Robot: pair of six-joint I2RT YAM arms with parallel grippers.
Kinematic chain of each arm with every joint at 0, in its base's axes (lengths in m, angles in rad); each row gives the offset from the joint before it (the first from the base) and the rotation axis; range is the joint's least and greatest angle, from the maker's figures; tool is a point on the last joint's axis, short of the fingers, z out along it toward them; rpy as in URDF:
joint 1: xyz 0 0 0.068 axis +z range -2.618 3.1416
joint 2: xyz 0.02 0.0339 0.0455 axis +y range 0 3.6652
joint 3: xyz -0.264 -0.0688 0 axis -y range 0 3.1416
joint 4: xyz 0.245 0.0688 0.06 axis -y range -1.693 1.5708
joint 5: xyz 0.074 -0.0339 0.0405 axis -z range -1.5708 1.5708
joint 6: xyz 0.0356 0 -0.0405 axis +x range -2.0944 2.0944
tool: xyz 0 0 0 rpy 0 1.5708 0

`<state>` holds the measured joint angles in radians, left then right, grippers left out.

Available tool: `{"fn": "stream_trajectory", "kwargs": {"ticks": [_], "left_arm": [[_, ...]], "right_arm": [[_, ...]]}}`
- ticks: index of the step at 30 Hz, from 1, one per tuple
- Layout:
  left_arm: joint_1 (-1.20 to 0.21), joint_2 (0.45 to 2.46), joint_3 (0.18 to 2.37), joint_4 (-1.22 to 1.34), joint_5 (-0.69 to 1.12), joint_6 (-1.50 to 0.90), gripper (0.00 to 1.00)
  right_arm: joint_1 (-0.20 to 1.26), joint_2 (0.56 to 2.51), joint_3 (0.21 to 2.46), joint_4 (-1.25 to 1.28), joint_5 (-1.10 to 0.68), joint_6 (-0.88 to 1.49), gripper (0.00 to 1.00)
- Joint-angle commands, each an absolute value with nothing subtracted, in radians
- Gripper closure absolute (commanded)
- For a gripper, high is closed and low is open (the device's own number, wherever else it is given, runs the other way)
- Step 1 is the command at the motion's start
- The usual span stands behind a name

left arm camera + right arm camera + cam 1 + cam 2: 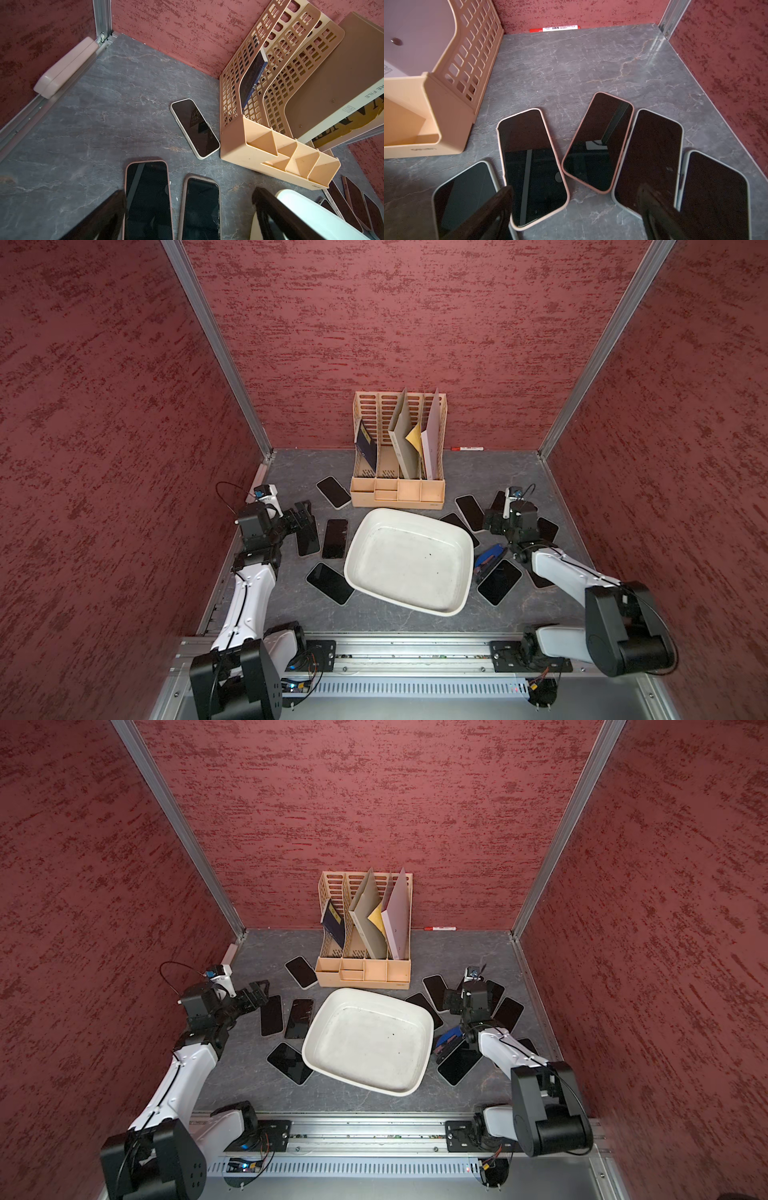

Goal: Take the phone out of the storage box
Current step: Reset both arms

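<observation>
The off-white storage box (409,560) (368,1040) sits mid-table, and its inside shows bare with no phone in it. Several dark-screened phones lie flat on the table around it. Two phones (147,199) (200,207) lie side by side under my left gripper (305,517) (187,216), which hangs open left of the box with nothing between its fingers. My right gripper (490,522) (573,214) is open and empty too. It hovers right of the box over a fan of phones, among them a pink-cased phone (598,141) and a cream-cased phone (531,166).
A beige slotted file rack (399,489) with folders stands behind the box. A red and white marker (467,447) lies along the back wall. A blue and black object (490,558) rests beside the box's right rim. A pale pink case (64,66) lies in the far left corner.
</observation>
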<state>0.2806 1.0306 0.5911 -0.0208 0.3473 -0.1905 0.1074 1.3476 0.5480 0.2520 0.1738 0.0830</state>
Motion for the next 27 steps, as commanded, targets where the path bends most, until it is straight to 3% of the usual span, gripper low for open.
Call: {"fn": "stream_trajectory", "kwargs": {"ticks": [1,16,21,27], "left_arm": [[0.297,1.071,0.557,0.114,0.381,-0.152,0.00],[0.181,1.443,0.538,0.543,0.293,-0.085,0.00],[0.136,1.496,0.496,0.656,0.267,-0.036,0.00],[0.105,1.498,0.456,0.738,0.258,0.001,0.00]], "right_arm": [[0.092,1.382,0.513,0.522,0.211,0.029,0.02],[0.058,1.504,0.405,0.851,0.168,-0.004,0.02],[0.057,1.557,0.364,0.973,0.164,-0.009,0.02],[0.052,1.552,0.373,0.944,0.151,-0.003,0.02]]}}
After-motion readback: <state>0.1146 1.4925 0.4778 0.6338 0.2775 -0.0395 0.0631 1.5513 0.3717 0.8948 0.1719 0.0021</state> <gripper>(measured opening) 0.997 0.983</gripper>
